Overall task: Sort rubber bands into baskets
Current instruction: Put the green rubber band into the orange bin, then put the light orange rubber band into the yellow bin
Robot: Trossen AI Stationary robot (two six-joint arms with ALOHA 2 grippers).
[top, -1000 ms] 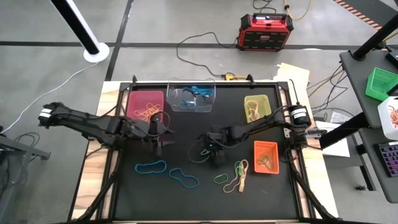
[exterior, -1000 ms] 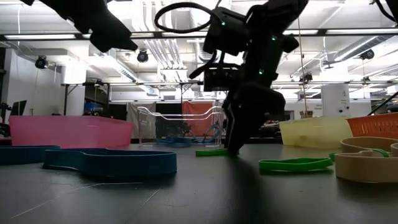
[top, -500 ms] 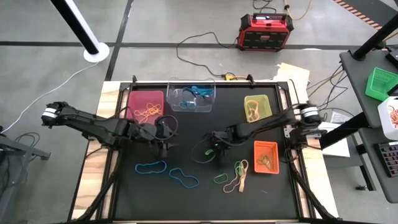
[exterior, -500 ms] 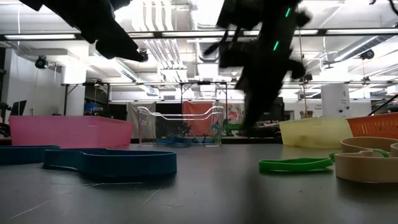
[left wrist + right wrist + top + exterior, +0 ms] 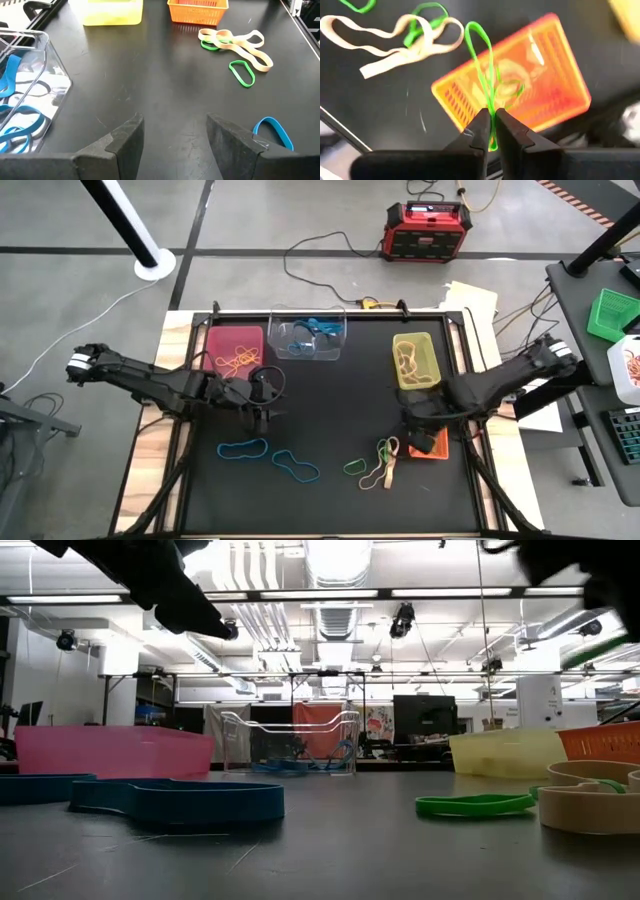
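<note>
Your right tool (image 5: pixel 491 131) pinches a green band (image 5: pixel 482 65) over the orange basket (image 5: pixel 520 85); its wrist view shows this best. Left tool (image 5: pixel 172 135) hangs released over the table (image 5: pixel 165 75). No legible writing.

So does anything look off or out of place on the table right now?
Possibly: the right tool, shut on a green rubber band, hangs over the orange basket, which seems to hold tan bands. Otherwise only unsorted loose bands.

R arm reaches in from the table's right edge, wrist bent down; right gripper (image 5: pixel 491 131) pinched tight, fingers nearly meeting. L arm stretched low from the left; left gripper (image 5: pixel 175 137) jaws apart, apparently hovering.
</note>
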